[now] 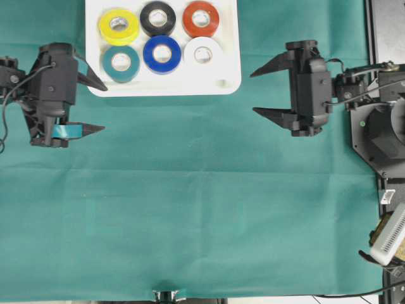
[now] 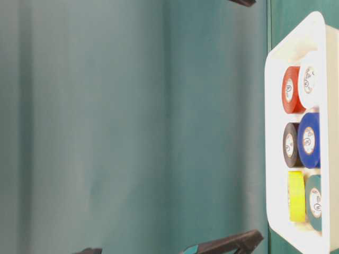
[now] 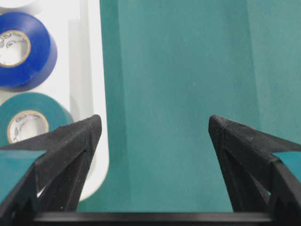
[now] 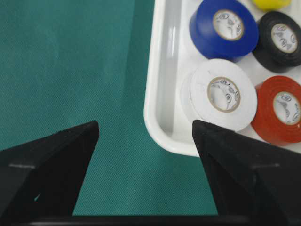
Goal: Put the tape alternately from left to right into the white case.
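Six rolls of tape [image 1: 161, 37] are sitting in the white case [image 1: 229, 87], between the left gripper [image 1: 100, 106] and right gripper [image 1: 254, 92], both gaping empty; nothing seems left.

black arms [image 1: 54, 88], pointed fingers [image 1: 269, 66] (teal-taped)

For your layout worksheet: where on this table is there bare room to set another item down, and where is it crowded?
Free: green cloth between left gripper and right gripper, and all of it nearer the camera. Crowded: white case, packed with six rolls, both grippers open beside it.
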